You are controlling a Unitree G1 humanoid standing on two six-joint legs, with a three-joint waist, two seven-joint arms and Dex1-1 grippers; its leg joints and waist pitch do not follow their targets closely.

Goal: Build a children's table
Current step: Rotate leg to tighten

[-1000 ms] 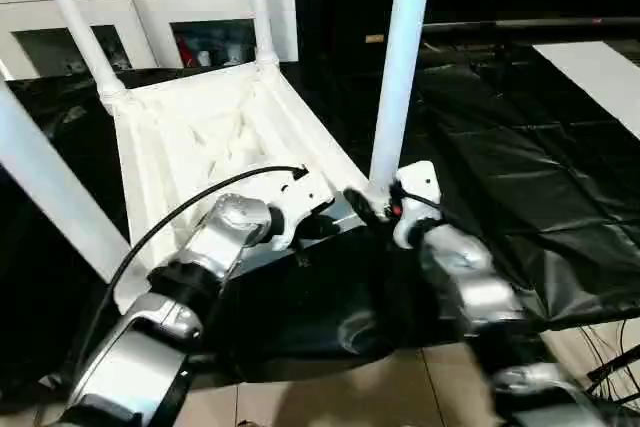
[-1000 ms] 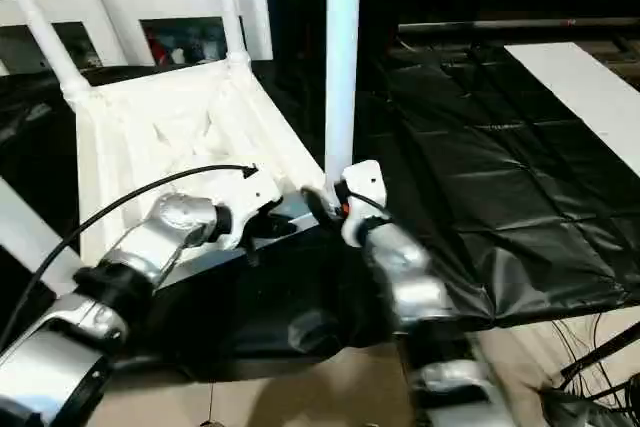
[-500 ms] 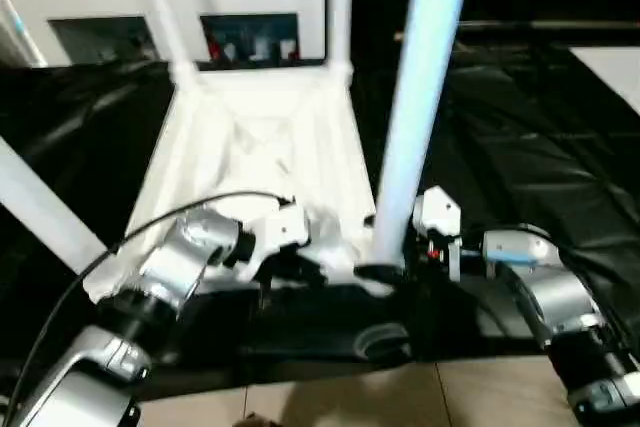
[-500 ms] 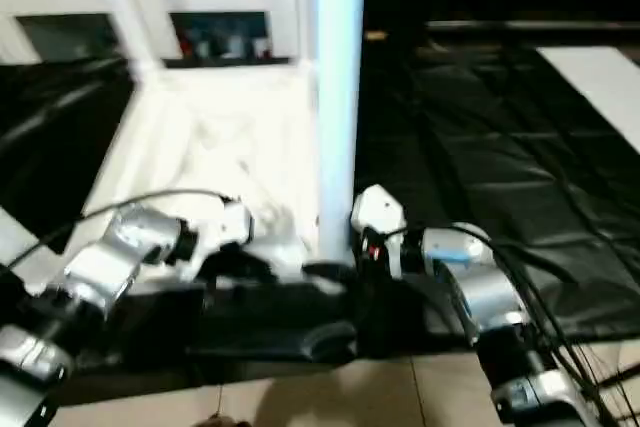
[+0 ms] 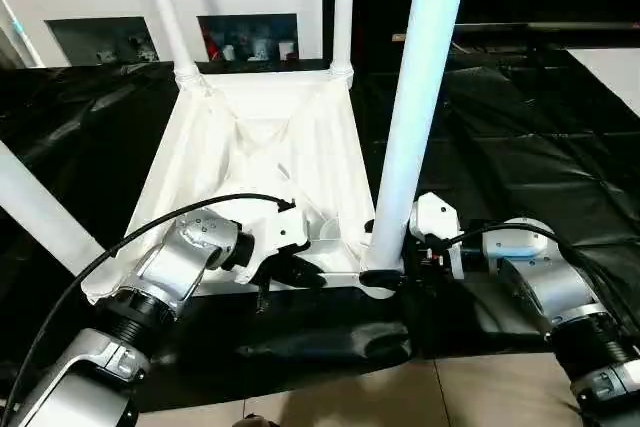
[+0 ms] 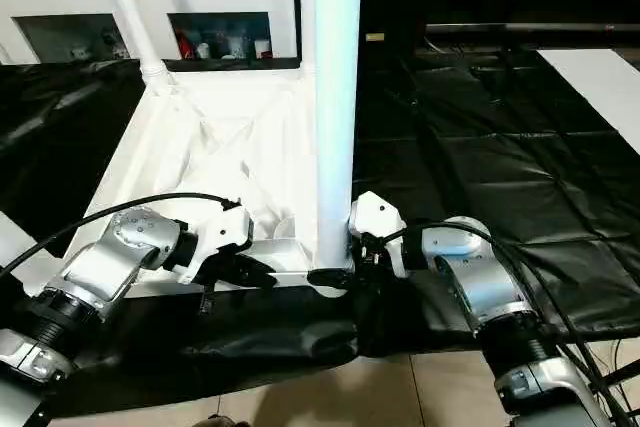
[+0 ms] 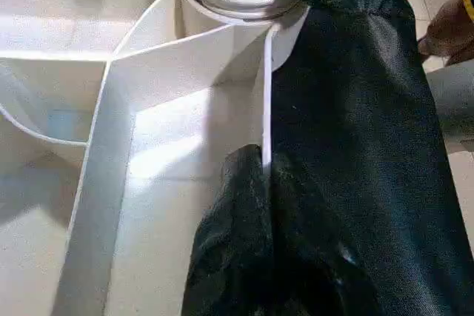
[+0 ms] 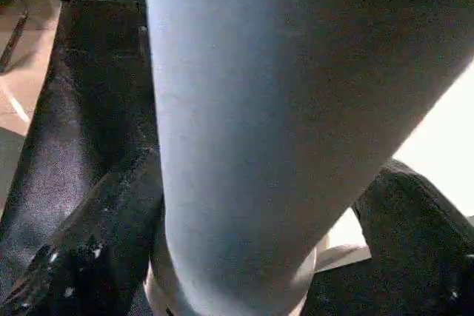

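Right, my right gripper (image 8: 244, 257) has its fingers around the near leg (image 5: 415, 117), and my left gripper (image 7: 255, 183) pinches the tabletop (image 5: 260, 147) rim; uneven squeeze could tilt that leg in its socket.

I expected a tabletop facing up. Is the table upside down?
Yes. The tabletop lies underside up on black sheeting, its legs pointing upward from the corner sockets.

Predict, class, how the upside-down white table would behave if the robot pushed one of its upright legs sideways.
The table is thin ribbed plastic, so probably light. It rests on glossy black sheeting, so it might slide. A push high on the leg held by the right gripper may tip it.
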